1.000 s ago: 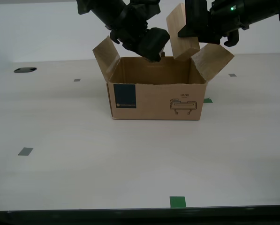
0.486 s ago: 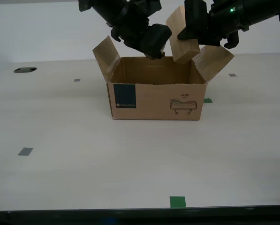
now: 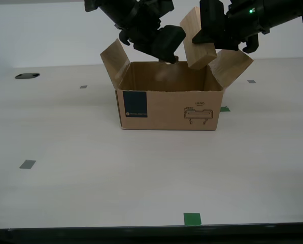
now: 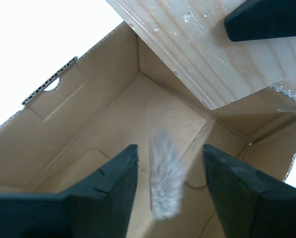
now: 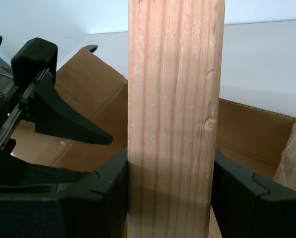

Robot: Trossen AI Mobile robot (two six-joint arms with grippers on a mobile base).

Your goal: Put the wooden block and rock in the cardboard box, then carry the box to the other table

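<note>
Bench: a smooth whitish bench [image 3: 90, 168] with a dark oval hole [image 3: 27, 76] at the exterior view's left and small grey and green tape marks [image 3: 192, 219] scattered over it.

Box: the brown corrugated cardboard box [image 3: 169, 109] stands open in the middle, its side flaps splayed outward.

Second tool: my second tool [image 3: 166, 48] hangs over the box mouth toward the exterior view's left, with its two dark fingers [image 4: 113, 186] spread and nothing between them.

Rock: a blurred pale grey-beige streak [image 4: 165, 173] shows inside the box just under that tool; I judge it to be the small rough stone falling, though blur hides its shape.

First tool: my first tool [image 3: 212, 35], toward the exterior view's right, is clamped on the pale tan rectangular wooden block [image 3: 197, 40], which is tilted above the right-hand flap and rim.

Step in hand: loading the box, with the block not yet in.

Doing it well: bring the block inward past the flap, lower it below the rim, then let go low and beside the stone, not upon it.

Writing: a dark navy rectangular label [image 3: 135, 105] carries small pale text, too small to read; above the line drawing [image 3: 198, 115] is a short word that looks like "HAND".
</note>
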